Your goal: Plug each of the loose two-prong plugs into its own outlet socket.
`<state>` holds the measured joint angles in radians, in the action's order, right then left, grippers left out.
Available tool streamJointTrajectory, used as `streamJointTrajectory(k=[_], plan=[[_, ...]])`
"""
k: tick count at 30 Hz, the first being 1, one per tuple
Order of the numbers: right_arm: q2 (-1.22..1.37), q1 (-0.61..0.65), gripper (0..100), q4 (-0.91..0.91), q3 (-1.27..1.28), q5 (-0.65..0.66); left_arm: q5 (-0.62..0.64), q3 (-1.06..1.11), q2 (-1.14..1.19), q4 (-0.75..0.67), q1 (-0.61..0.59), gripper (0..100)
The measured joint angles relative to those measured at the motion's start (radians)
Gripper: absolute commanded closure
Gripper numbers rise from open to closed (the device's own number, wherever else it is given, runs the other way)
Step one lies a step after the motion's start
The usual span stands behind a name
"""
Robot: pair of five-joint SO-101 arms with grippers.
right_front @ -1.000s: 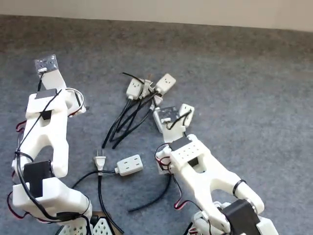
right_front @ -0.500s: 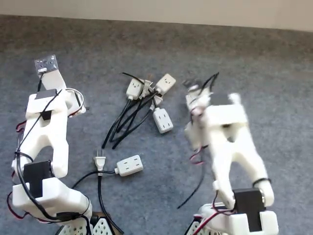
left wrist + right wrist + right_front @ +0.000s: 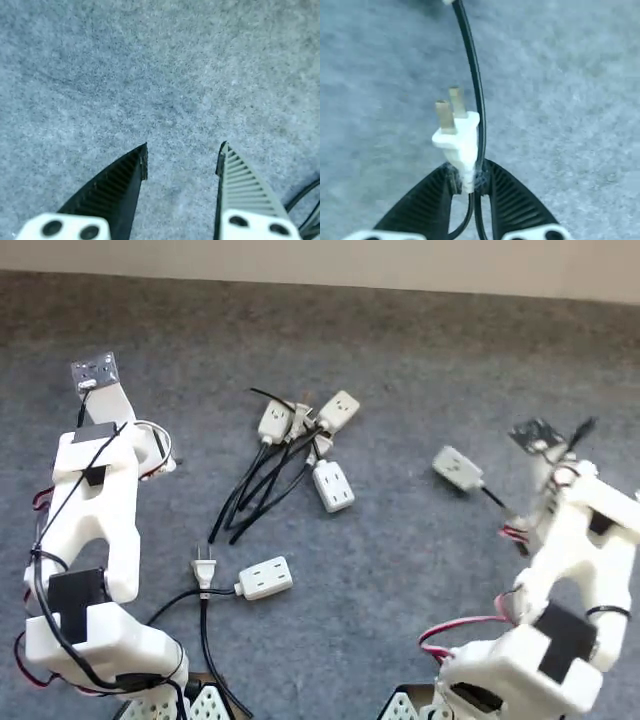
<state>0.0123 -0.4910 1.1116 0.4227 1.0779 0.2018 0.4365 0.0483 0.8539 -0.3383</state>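
My right gripper (image 3: pixel 469 175) is shut on a white two-prong plug (image 3: pixel 457 137), prongs pointing away from it, with the plug's black cord (image 3: pixel 470 50) running alongside. In the high view the right arm (image 3: pixel 580 530) stands at the right side, and a white outlet socket (image 3: pixel 458 468) on that black cord sits just left of it. Three more white sockets (image 3: pixel 333 485) with black cords are bunched in the middle. Nearer the front lie a loose plug (image 3: pixel 204 568) and a socket (image 3: pixel 266 577). My left gripper (image 3: pixel 182 150) is open over bare carpet.
Grey carpet (image 3: pixel 420 360) covers the whole work surface. The left arm (image 3: pixel 95 500) stands along the left side. Black cords (image 3: pixel 250 490) trail from the middle bunch toward the front left. Open carpet lies between the middle sockets and the right arm.
The right arm has swung from the middle bunch far to the right, carrying its plug; one socket on the black cord went along with it. The left arm has kept still.
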Motion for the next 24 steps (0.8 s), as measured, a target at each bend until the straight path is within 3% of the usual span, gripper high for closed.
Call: streamJointTrajectory(k=[7, 12, 15, 21, 24], plan=[[0.209, -0.180, 98.7, -0.018, -0.180, 0.104, 0.000, 0.000, 0.055, -0.005, 0.014, 77], [0.249, -0.203, 98.7, 0.038, -0.258, 0.117, 0.000, -0.023, 0.115, -0.023, 0.026, 77], [0.247, -0.138, 98.7, 0.133, -0.258, 0.095, 0.000, -0.038, 0.121, -0.025, 0.026, 77], [0.140, 0.123, 98.1, 0.206, -0.256, -0.137, 0.000, -0.038, 0.127, -0.025, 0.043, 77], [0.097, 0.238, 92.3, 0.212, -0.218, -0.201, 0.000, -0.038, 0.127, -0.025, 0.044, 77]])
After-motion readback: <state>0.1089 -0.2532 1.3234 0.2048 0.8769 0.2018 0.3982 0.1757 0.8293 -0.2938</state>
